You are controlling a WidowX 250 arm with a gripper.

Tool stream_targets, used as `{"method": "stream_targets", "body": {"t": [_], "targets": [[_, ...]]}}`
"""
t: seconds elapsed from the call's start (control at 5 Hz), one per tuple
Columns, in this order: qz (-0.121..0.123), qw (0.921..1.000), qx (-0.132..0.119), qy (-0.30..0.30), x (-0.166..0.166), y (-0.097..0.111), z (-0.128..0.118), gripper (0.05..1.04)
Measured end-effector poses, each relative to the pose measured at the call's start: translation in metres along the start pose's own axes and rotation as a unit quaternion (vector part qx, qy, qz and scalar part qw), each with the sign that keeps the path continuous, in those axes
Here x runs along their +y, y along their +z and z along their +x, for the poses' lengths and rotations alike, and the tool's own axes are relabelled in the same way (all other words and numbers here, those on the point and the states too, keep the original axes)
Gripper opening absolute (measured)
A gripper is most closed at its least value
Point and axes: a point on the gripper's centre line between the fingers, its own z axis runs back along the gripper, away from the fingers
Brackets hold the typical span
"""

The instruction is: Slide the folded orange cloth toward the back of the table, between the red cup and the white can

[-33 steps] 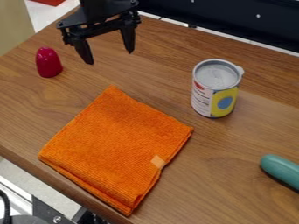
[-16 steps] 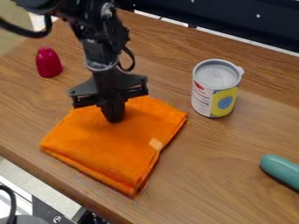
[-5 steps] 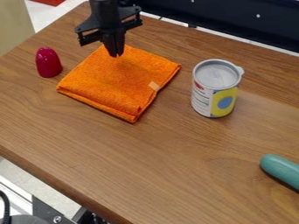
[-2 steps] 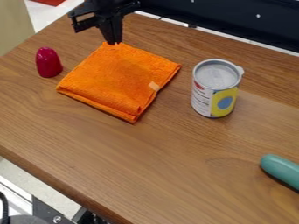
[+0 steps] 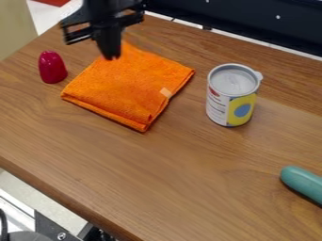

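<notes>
Gripper (image 5: 110, 57): black, pointing down from the view's upper left, over the far left edge of orange cloth (image 5: 129, 89). Fingers (image 5: 108, 44) together, tips overlapping cloth edge in view; contact or gap, cannot tell. Nothing visible between them.

Orange cloth: directly below gripper and spreading toward the view's right and the camera from the tips. Folded into a rough square, flat on wooden tabletop (image 5: 176, 160), one corner toward camera, stacked layers showing along the near edges. Small pale tag (image 5: 165, 92) near the right-hand edge, to the right of gripper and closer to camera.

Magenta piece (image 5: 52, 67): left of gripper and slightly nearer the camera, upright, rounded top, glossy. Just beside cloth, apart from it.

Can (image 5: 217, 106): well to the right of gripper, closer to camera. Upright, gray lid (image 5: 233, 81) on top with small tab at rim, white and yellow label with blue round patch. Apart from cloth.

Teal object (image 5: 303, 182): farthest right of gripper, much nearer camera, rounded end showing, rest cut off by view edge.

Dark panel (image 5: 252, 23): beyond gripper and to the right, along far side of tabletop.
</notes>
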Motion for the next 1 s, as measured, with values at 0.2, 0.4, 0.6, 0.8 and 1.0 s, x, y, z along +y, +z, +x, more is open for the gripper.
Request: {"method": "stream_targets", "body": {"t": [0.2, 0.4, 0.6, 0.8, 1.0], "targets": [[0.009, 0.9999, 0.007, -0.010, 0.025, 0.000, -0.015, 0.053], [-0.008, 0.9984, 0.013, -0.054, 0.044, 0.006, -0.050, 0.053], [-0.023, 0.9953, 0.009, -0.093, 0.050, 0.007, -0.078, 0.053], [-0.024, 0.9907, -0.001, -0.134, 0.054, 0.001, -0.105, 0.064], [-0.015, 0.9901, -0.001, -0.140, 0.052, -0.006, -0.110, 0.202]]}}
